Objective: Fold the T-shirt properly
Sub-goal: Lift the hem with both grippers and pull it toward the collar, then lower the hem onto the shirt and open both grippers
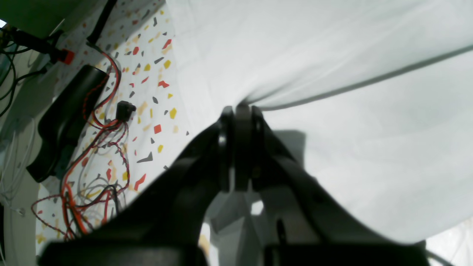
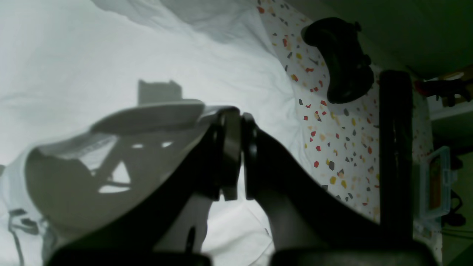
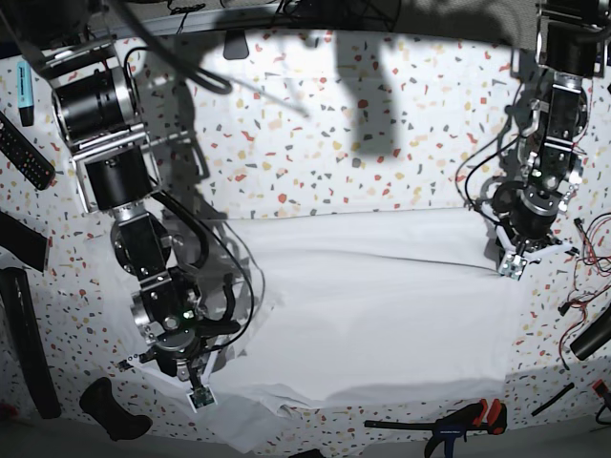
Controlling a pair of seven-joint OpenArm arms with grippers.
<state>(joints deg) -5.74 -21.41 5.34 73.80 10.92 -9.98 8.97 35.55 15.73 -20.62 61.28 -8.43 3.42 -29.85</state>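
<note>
The white T-shirt (image 3: pixel 368 305) lies spread across the near half of the speckled table (image 3: pixel 382 143), the left gripper (image 3: pixel 513 263) reaching down with jaws clamped on its right edge, the right gripper (image 3: pixel 198 389) angled low, clamped on its near-left corner.
</note>
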